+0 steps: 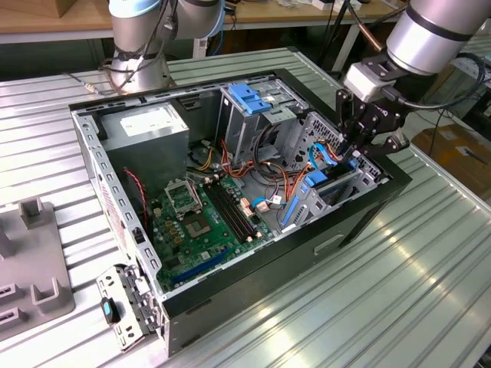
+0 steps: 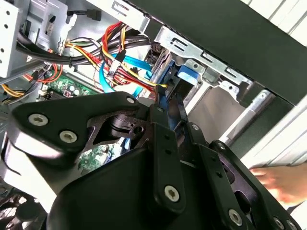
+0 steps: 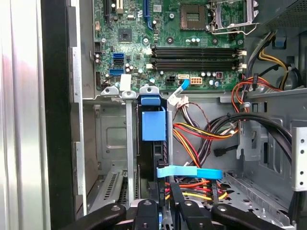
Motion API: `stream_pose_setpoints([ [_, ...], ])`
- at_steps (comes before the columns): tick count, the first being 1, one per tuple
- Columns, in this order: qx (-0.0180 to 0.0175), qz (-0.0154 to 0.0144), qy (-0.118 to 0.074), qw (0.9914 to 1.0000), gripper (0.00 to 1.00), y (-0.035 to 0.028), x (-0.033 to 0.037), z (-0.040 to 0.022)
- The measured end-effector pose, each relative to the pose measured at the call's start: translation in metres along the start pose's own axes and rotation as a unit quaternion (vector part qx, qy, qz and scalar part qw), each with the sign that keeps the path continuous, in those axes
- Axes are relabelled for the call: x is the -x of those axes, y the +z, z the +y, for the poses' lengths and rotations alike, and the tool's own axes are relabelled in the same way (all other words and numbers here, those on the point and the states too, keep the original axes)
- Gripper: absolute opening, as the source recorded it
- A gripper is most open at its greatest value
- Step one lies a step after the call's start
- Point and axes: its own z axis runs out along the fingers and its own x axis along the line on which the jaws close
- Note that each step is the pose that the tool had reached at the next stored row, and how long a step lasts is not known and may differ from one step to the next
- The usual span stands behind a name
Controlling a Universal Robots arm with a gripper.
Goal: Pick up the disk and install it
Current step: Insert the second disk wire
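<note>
The gripper (image 1: 354, 153) fingers (image 2: 173, 103) are pinching the disk (image 3: 153, 123), which is sitting upright in the drive bay of the open computer case (image 1: 360, 218) on the ribbed metal surface (image 1: 399, 299)

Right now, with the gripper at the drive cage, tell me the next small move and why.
Probably push the disk in its bright blue plastic carrier slightly deeper into the grey metal drive cage. The black gripper is clamped on its edge, and the carrier already stands between the cage's rails, seemingly not fully seated.
</note>
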Motion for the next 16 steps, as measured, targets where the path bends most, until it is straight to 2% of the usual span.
stream_pose_setpoints([
  [2, 0.0, 0.0006, 0.0, 1.0, 0.24, -0.0046, 0.0003, -0.0001],
  [4, 0.0, 0.0007, 0.0, 1.0, 0.24, -0.0048, 0.0003, 0.0008],
  [9, -0.0012, 0.0005, 0.0, 1.0, 0.24, -0.005, 0.0001, 0.013],
  [16, -0.0012, 0.0005, 0.0, 1.0, 0.24, -0.005, 0.0001, 0.014],
])
